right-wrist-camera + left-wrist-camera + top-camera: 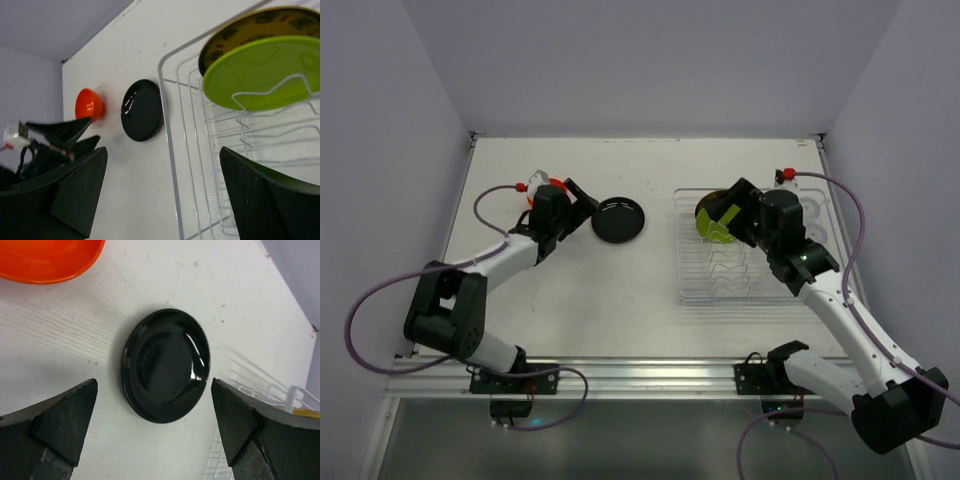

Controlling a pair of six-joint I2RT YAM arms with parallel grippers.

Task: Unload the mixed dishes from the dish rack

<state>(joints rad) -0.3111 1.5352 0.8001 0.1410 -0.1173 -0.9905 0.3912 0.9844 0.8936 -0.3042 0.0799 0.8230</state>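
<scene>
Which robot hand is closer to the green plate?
Right. The right gripper is just beside the green plate; the left gripper is far away by the black plate.

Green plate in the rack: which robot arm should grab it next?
Probably right. The right gripper hovers open at the dish rack, facing the lime green plate. The left gripper is open near the black plate, away from the rack.

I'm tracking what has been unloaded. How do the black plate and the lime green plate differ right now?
Colour: the black plate is glossy black, while the lime green plate is bright green.
Place: the black plate is out on the table, while the lime green plate is in the dish rack.
Pose: the black plate lies flat, while the lime green plate stands on edge among the wire dividers.
Both are small round plates.
</scene>
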